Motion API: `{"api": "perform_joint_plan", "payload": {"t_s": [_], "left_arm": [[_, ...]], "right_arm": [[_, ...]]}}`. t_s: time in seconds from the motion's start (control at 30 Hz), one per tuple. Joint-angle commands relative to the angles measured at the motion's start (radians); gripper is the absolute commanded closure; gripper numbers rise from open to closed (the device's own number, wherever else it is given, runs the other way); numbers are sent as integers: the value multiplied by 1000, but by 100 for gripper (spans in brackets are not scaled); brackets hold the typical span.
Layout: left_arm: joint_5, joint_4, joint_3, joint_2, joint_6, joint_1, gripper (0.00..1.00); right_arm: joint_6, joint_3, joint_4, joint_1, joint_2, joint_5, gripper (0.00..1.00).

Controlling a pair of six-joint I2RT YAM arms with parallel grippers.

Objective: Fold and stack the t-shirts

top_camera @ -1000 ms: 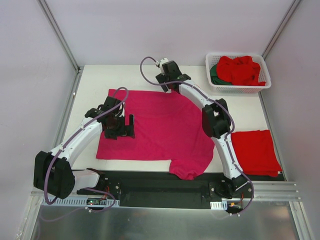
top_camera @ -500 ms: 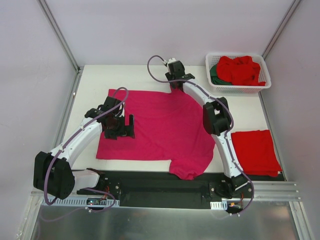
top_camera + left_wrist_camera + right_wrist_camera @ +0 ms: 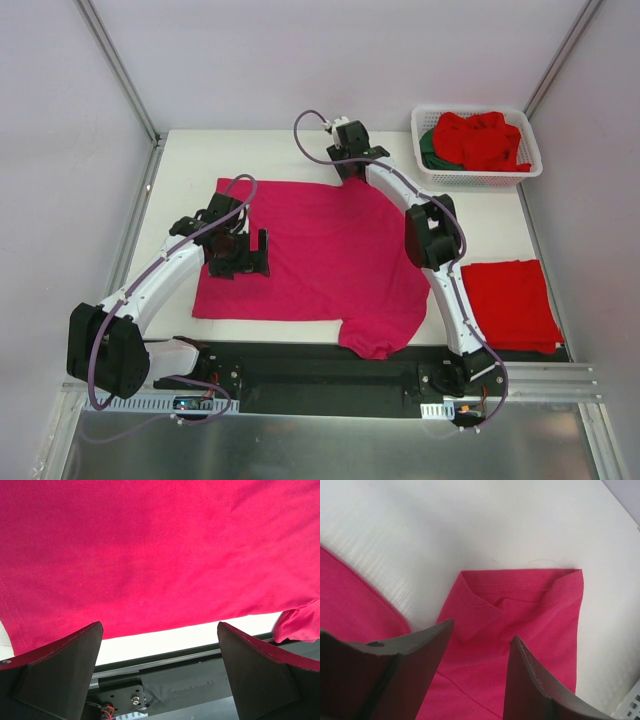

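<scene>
The pink shirt (image 3: 320, 250) lies spread out flat in the middle of my table (image 3: 190, 160). One sleeve (image 3: 378, 338) reaches over the near edge. The far sleeve (image 3: 520, 615) lies flat with one corner turned over. On my right, a red shirt (image 3: 510, 305) lies folded in a neat square. More red shirts (image 3: 480, 138) sit crumpled in the white basket (image 3: 470, 178) at the far right corner. A dark green shirt (image 3: 428, 150) peeks out at their left side.

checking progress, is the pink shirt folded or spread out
Spread out: the pink shirt lies flat and full-width, sleeves sticking out.
</scene>
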Motion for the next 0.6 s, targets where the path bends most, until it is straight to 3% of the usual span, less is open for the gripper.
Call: {"api": "perform_joint_plan", "payload": {"t_s": [0.0,0.1,0.57], "left_arm": [[-21,-22,15,-20,-9,-7,1],[-21,-20,15,-21,-9,-9,1],[-19,-20,26,-15,-11,-9,1]], "right_arm": [[10,89,-35,-18,18,-85,44],[20,158,-95,-30,50,-113,42],[4,150,-172,-33,47,-153,43]]}}
